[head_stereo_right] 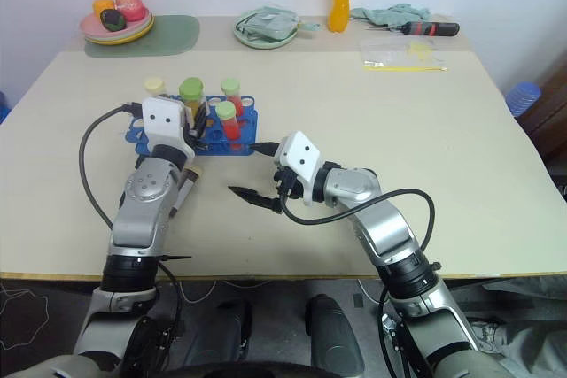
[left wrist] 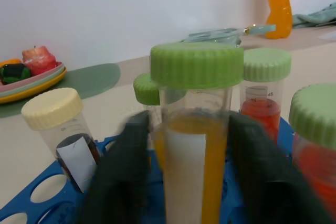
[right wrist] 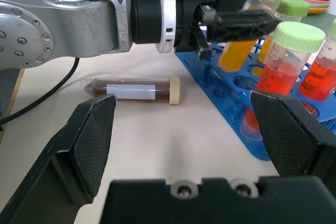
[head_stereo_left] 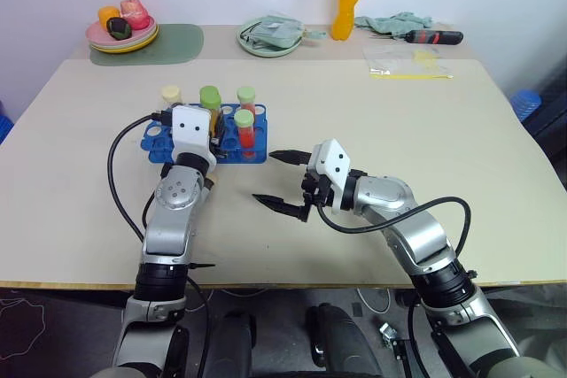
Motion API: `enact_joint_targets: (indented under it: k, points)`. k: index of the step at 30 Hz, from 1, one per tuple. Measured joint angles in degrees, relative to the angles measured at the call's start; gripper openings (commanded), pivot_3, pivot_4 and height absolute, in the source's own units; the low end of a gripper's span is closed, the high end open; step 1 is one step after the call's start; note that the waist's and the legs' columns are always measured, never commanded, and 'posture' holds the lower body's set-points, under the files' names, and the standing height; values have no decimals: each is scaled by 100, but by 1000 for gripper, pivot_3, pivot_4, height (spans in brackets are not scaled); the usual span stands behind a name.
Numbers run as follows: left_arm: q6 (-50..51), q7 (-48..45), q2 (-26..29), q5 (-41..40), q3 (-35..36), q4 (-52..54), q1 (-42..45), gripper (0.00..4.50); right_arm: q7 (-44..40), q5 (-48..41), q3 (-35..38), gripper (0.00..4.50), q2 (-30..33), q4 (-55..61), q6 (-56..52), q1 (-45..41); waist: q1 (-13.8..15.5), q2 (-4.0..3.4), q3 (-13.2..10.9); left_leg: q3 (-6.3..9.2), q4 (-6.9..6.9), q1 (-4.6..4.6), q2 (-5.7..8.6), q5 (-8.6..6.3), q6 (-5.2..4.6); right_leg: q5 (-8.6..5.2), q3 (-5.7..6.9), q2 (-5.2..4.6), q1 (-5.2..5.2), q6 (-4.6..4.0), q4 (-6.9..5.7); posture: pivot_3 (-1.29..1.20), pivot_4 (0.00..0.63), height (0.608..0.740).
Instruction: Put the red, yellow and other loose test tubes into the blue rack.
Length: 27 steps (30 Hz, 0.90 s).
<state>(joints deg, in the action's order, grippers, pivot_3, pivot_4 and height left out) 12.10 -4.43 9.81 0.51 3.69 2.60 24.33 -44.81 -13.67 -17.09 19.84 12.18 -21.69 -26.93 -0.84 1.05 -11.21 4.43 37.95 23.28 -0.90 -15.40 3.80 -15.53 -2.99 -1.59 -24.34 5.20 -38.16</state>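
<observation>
Yellow tube seated in rack; dark tube awaiting pickup

The left gripper (left wrist: 184,182) stands at the bright-blue perforated plastic rack (head_stereo_left: 159,143), its fingers (left wrist: 123,177) flanking the clear green-capped tube of yellow liquid (left wrist: 191,145) (whether gripping or just released cannot be told), likely steadying it upright in its hole. The right gripper (head_stereo_left: 282,180) waits with fingers wide at the rack's 4 o'clock, empty. A dark brownish cream-capped labelled tube (right wrist: 134,88) lies flat on the counter (head_stereo_left: 399,121) beside the rack, presumably next.

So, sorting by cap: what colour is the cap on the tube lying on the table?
Cream, on the dark tube; the right wrist view shows it best.
</observation>
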Motion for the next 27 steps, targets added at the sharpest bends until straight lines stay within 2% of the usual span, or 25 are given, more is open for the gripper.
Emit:
enact_joint_targets:
  k: [1,5,9,14,16,18,20,22,25,27]
  points:
    - [-42,11,-20,-19,12,5,-2,4311,0,0,0,4500,1,1,0,0,0,0,0,0,0,0,0,0,0,0,0,0,0,0,0,0,150,740]
    - [-244,159,-119,-318,407,592,-15,4311,-1,0,0,4500,16,19,-7,6,-16,0,0,1,0,0,-2,0,0,0,0,1,0,0,-1,0,150,740]
    - [513,173,258,-657,804,1560,287,4311,-8,-2,0,4500,46,111,-50,74,-8,0,0,1,1,0,0,0,0,0,0,0,1,0,-1,0,150,740]
    - [3199,-482,1215,-1759,795,3237,119,4420,-69,-11,-2,4500,61,123,-61,95,-33,0,0,2,0,0,-1,0,0,-1,0,1,2,1,-1,0,150,740]
    - [4755,-640,1908,-2081,727,3783,-31,4420,-101,-15,1,4500,85,128,-61,98,-70,-2,-1,5,-1,-4,-2,0,0,-1,-1,6,2,0,-8,0,150,740]
    - [6303,-713,2358,-2318,761,4040,-18,4420,-137,-16,5,4500,121,127,-62,98,-124,-1,-1,8,0,-6,-2,0,0,-2,0,8,3,0,-10,0,150,740]
    - [7387,-746,2896,-2790,782,3924,24,4420,-197,-15,-1,4500,124,124,-60,91,-165,0,-2,13,0,-7,-2,0,0,-2,2,9,4,-1,-12,0,150,740]
    - [7898,-713,3445,-3506,793,3546,38,4420,-286,-12,0,4500,192,114,-59,83,-178,-1,-2,14,-1,-9,-3,0,0,-3,2,9,4,-1,-14,0,150,740]
    - [7993,-500,3984,-4687,705,3034,274,4420,-588,-27,-16,4500,362,102,-59,-37,-156,0,-2,15,-1,-8,-2,0,0,-3,3,4,5,-1,-10,0,150,740]
    - [7992,-146,4246,-5313,388,2586,540,4420,-885,-83,-55,4500,489,113,-52,-164,-141,0,-2,15,0,-8,0,0,1,-3,3,0,11,-1,-6,0,150,740]
